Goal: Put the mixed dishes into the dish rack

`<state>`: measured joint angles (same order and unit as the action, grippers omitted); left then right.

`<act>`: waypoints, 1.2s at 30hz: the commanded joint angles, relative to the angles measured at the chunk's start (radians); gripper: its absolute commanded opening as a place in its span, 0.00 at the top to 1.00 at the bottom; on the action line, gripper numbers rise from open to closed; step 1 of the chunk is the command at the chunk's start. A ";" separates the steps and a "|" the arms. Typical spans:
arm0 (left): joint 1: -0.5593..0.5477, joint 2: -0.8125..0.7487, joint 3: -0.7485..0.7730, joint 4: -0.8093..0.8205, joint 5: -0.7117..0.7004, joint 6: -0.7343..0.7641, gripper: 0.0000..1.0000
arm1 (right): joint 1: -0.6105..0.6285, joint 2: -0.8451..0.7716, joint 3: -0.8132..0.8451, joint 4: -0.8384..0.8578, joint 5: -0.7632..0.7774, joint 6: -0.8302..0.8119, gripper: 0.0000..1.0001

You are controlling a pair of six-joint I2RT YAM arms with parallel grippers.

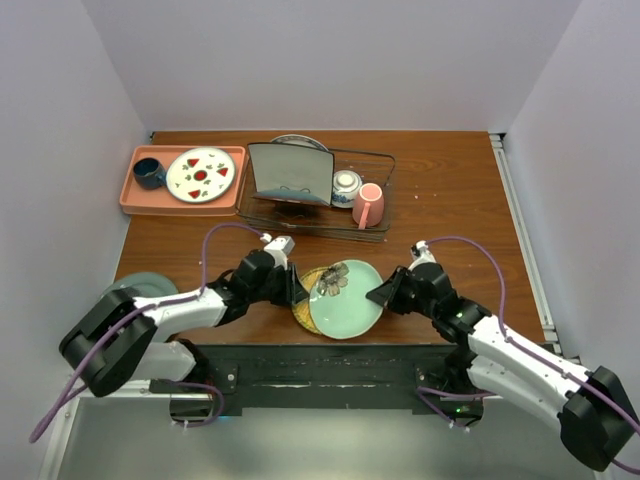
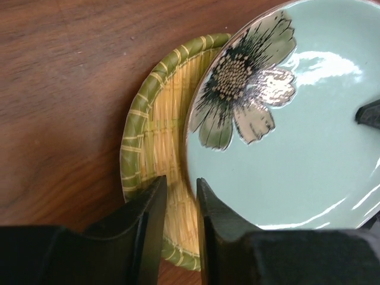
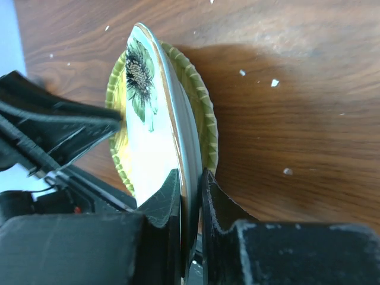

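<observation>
Observation, near edge of table [image 1: 450, 190]. Found pale green round plate [image 1: 345, 300] [image 2: 297, 148] [image 3: 160, 136] between the two hands, tilted, lying over a woven yellow-green dish [image 1: 304, 314] [image 2: 157, 119] [image 3: 205, 113]. Saw right hand [image 1: 375, 296] [image 3: 189, 178] pinching the plate's rim on its own side, one finger against each face, rim seated in the gap in the right wrist view. Saw left hand [image 1: 300, 285] [image 2: 181, 184] at the opposite rim, just beside the painted flower, fingers a narrow gap apart with the woven dish showing through. Saw nothing clamped there.

Located dish rack [image 1: 320, 226] well beyond both hands, toward the far side of the table. Noted inside it: white square plate [image 1: 290, 172] leaning upright, small blue-and-white patterned bowl [image 1: 346, 185], pink mug [image 1: 368, 205] at the end on the right hand's side, and a round plate [image 1: 298, 142] edging out behind the square one. Logged salmon-pink tray [image 1: 135, 195] just beside the rack, beyond the left hand, carrying white plate with red marks [image 1: 200, 175] and small dark blue cup [image 1: 149, 174].
</observation>
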<state>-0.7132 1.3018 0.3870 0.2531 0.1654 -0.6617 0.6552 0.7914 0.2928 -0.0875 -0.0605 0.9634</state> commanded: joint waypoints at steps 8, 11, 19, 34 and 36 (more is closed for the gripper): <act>0.000 -0.271 0.182 -0.359 -0.129 0.079 0.39 | 0.000 0.040 0.336 -0.014 -0.059 -0.299 1.00; 0.000 -0.326 0.230 -0.446 -0.164 0.079 0.28 | 0.000 0.060 0.443 -0.023 -0.113 -0.422 1.00; 0.004 -0.424 0.452 -0.776 -0.389 0.073 0.05 | 0.003 0.161 0.742 -0.080 -0.180 -0.957 1.00; 0.004 -0.535 0.671 -0.962 -0.488 0.088 0.02 | 0.027 0.376 1.071 -0.095 -0.311 -1.472 1.00; 0.004 -0.541 0.673 -0.965 -0.491 0.086 0.02 | 0.041 0.416 1.097 -0.095 -0.311 -1.508 1.00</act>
<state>-0.7136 0.7689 1.0199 -0.6800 -0.2970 -0.6006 0.6716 1.1790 1.2743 -0.2939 -0.3527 -0.3904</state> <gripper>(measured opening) 0.976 0.125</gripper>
